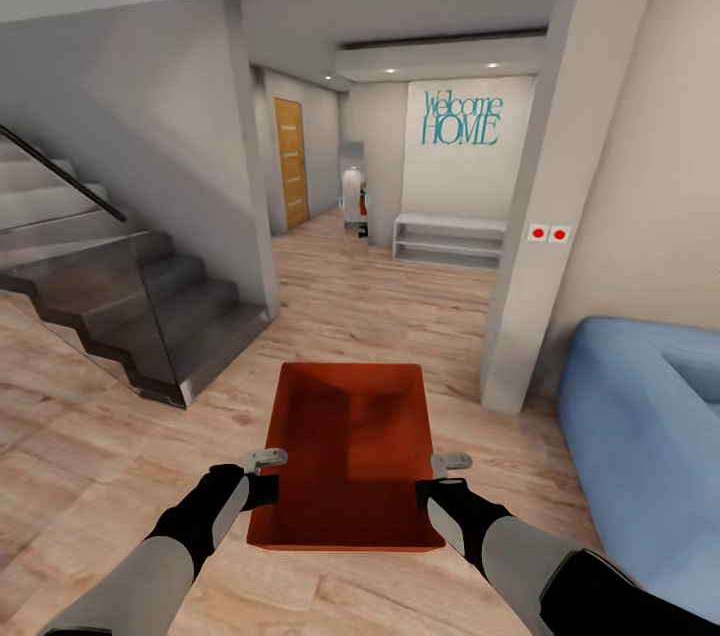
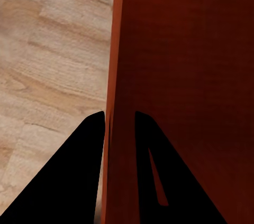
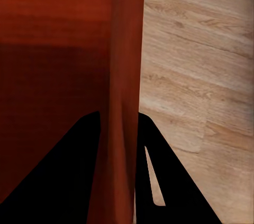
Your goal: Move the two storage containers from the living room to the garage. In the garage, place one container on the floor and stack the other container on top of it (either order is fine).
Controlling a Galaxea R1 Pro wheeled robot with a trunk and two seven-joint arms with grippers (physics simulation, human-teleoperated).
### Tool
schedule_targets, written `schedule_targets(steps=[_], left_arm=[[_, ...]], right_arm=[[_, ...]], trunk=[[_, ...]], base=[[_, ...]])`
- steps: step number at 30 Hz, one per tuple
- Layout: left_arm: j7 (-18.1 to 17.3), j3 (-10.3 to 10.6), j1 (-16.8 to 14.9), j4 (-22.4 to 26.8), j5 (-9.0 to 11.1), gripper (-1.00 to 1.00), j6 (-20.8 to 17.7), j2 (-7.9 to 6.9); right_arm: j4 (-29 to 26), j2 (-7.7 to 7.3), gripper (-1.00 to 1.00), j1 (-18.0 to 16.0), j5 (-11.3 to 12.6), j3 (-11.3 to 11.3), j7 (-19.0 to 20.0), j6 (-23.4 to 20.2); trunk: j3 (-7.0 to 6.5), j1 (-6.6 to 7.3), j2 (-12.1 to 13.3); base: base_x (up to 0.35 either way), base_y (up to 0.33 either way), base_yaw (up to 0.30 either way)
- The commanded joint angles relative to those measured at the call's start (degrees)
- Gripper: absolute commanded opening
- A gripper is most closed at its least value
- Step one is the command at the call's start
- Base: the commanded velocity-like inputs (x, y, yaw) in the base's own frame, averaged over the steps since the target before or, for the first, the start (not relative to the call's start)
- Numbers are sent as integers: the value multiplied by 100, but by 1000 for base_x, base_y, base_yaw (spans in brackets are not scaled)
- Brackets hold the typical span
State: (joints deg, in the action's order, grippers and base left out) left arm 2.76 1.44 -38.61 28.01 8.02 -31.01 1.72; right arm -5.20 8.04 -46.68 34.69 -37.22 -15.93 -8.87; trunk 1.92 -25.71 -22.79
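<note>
While the wood-plank floor (image 1: 400, 316) of the living room lay under me and the garage was nowhere ahead, I judged the job barely begun: one storage container (image 1: 350, 436) was up in my two hands, nothing had been set down, and the second bin was yet to be fetched. The container hung between my grippers, its open top facing up, its far end pointing away from me toward the hallway and the wooden door (image 1: 290, 161) beyond the staircase (image 1: 130, 316). My left gripper (image 1: 266, 460) was pinched narrow over the bin's left wall, one finger inside the rim and one outside. My right gripper (image 1: 450, 462) gripped the right wall the same way, jaws nearly together on the thin orange-red edge. The blue sofa (image 1: 640, 416) sat off beyond my right hand.
</note>
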Motion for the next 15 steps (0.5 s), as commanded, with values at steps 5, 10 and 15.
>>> schedule_targets(steps=[5,10,15], left_arm=[[102,-30,-4,2,-178,-100,-45,-5],[102,-30,-4,2,-178,-100,-45,-5],[102,-30,1,2,-178,-100,-45,-5]], right_arm=[[-16,-4,-100,-7,-147,22,-42,-36],[-16,-4,-100,-7,-147,22,-42,-36],[-16,-4,-100,-7,-147,22,-42,-36]], trunk=[[13,-7,-13],[13,-7,-13],[13,-7,-13]], base=[[323,0,-1],[323,0,0],[323,0,0]])
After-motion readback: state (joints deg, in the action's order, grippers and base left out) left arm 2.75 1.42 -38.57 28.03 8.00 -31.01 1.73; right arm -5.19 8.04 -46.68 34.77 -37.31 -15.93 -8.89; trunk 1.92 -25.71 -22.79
